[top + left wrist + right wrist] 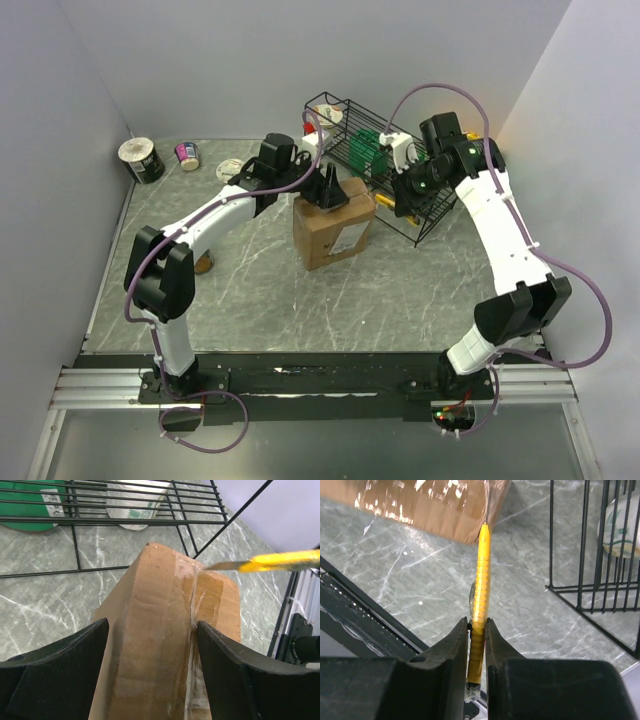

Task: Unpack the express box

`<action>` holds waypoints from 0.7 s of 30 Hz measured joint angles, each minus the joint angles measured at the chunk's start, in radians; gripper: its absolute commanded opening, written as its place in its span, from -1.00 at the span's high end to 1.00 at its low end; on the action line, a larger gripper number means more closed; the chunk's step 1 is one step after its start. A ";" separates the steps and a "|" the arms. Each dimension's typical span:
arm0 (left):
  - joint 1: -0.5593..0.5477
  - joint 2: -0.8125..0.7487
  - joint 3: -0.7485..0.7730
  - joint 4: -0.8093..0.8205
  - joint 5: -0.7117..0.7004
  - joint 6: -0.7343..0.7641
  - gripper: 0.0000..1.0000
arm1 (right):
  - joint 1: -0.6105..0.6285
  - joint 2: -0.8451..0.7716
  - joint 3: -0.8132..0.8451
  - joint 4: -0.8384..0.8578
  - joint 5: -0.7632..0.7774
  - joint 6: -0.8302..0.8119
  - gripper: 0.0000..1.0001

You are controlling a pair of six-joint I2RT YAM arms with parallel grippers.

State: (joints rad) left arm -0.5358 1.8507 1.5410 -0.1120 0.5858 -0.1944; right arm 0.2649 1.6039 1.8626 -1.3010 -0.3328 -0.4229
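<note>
The express box (333,232) stands near the middle of the table (250,300), just in front of the wire rack (425,225). Its taped top faces up and its 1 white label (350,243) faces the arm bases.

We see the left gripper (151,625) spread wide over the box top, 1 finger on each side of the tape seam (192,610). We judge it sits there to steady the carton against a sideways push. Whether its pads actually press the cardboard we cannot tell.

The right gripper (477,625) is clamped tight on a yellow utility knife (482,575), holding it by the tail end so that the full handle reaches forward. The blade tip (220,565) meets the far top edge of the box right where the seam begins. We read this as finishing a cut along the tape, which looks slit open.

By our count there are:
- 1 box
- 1 knife
- 1 rack, holding 1 green packet (30,505) and 1 pale pouch (132,502)
- 2 arms

Well apart, at the far left of the table, stand 1 dark can (141,160) and 1 small pink-labelled cup (187,156).
</note>
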 measured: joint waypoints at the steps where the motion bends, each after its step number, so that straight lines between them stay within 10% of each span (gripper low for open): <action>1: 0.000 -0.001 0.000 0.000 -0.003 0.003 -0.53 | 0.000 -0.009 -0.010 -0.001 0.000 -0.001 1.00; 21: 0.000 -0.008 -0.011 0.025 -0.037 0.018 -0.68 | 0.001 -0.237 -0.143 -0.036 0.018 -0.010 1.00</action>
State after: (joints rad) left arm -0.5354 1.8427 1.5295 -0.0868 0.5484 -0.1768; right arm 0.2657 1.3670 1.7191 -1.3373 -0.3145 -0.4332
